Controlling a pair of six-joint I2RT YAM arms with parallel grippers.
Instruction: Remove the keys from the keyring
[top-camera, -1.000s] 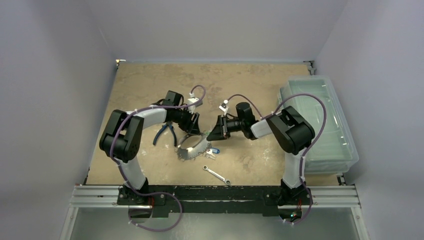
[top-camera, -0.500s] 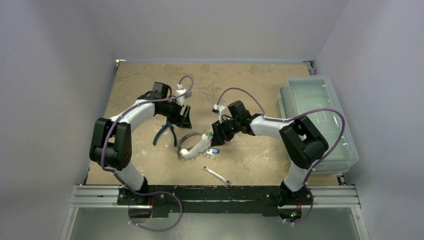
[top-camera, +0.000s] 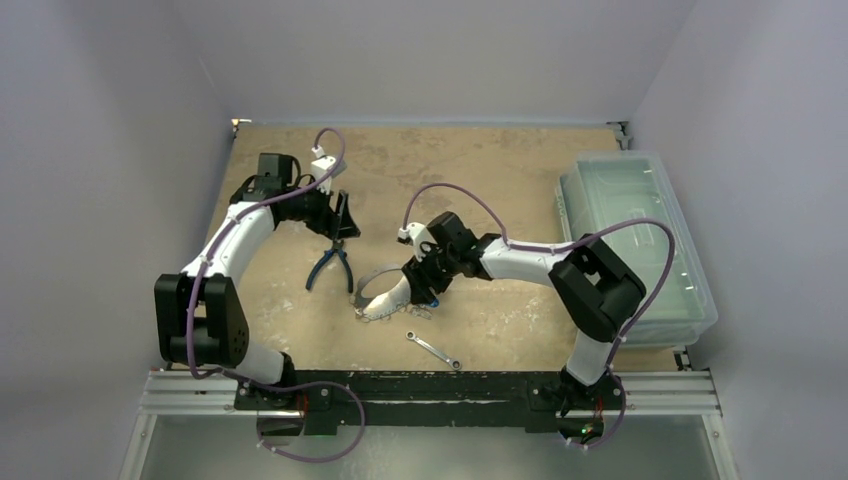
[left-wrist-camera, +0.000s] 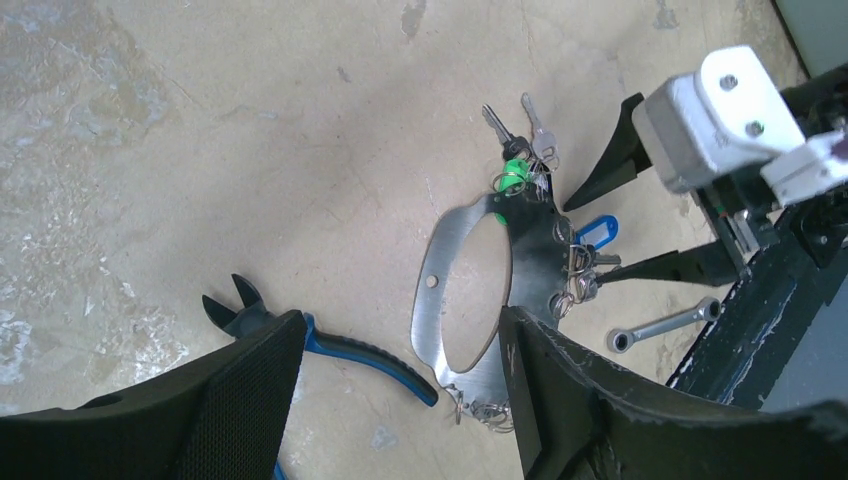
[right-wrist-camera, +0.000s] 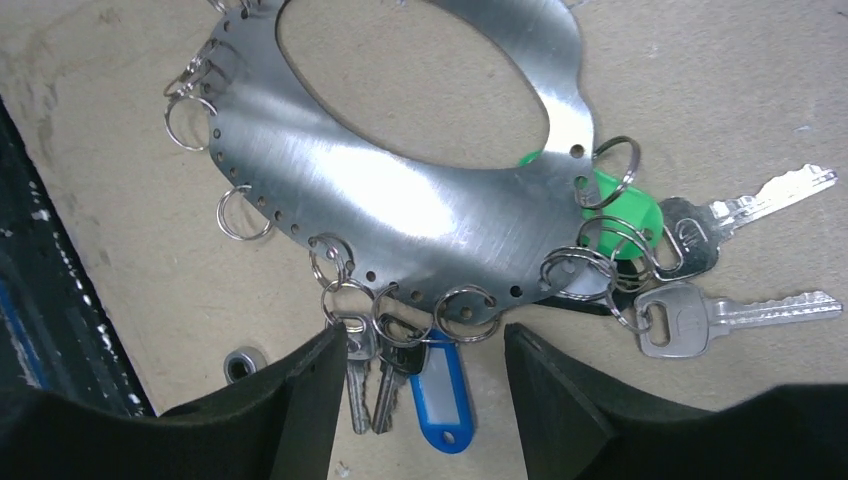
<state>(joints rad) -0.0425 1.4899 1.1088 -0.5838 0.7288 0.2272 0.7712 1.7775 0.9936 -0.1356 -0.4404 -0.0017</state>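
The keyring (top-camera: 383, 291) is a flat silver plate with an oval hole and small split rings along its rim, lying mid-table. In the right wrist view the plate (right-wrist-camera: 400, 200) carries two small keys (right-wrist-camera: 365, 385) and a blue tag (right-wrist-camera: 440, 395). A green tag (right-wrist-camera: 625, 215) and two bigger silver keys (right-wrist-camera: 735, 315) hang at its right. My right gripper (right-wrist-camera: 425, 340) is open, its fingers either side of the small keys and blue tag. My left gripper (top-camera: 342, 222) is open and empty, back left of the ring, above the pliers; its view shows the plate (left-wrist-camera: 445, 300).
Blue-handled pliers (top-camera: 330, 265) lie just left of the keyring. A silver wrench (top-camera: 433, 349) lies nearer the table's front edge. A clear plastic bin (top-camera: 640, 240) stands at the right edge.
My left arm has swung back and left, away from the keyring. My right gripper has moved down, over the keys on the ring's right side. The keyring has barely moved.
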